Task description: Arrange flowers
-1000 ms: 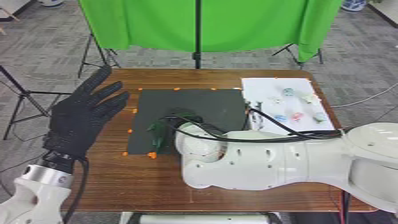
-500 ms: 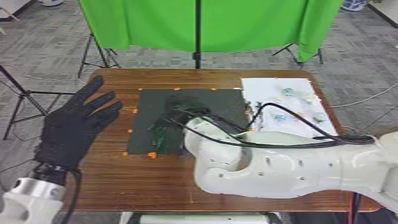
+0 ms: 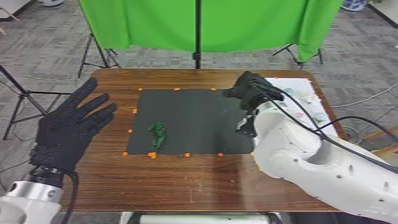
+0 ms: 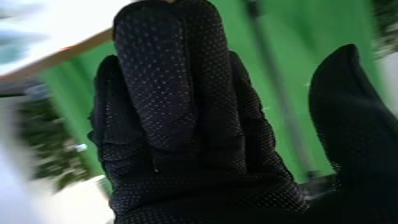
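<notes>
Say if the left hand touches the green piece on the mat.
Apart: the head view shows brown wood between the left hand and the green piece.

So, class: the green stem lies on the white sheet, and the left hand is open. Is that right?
The surface is wrong: in the head view, the green stem lies on the dark mat. The left hand is open, as stated.

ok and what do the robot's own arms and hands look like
Both arms are glossy white with rounded segments, and black cables run along them. A silvery metal collar sits at the left wrist. The left hand and right hand wear black fabric gloves, the right one's dotted with small pale specks.
</notes>
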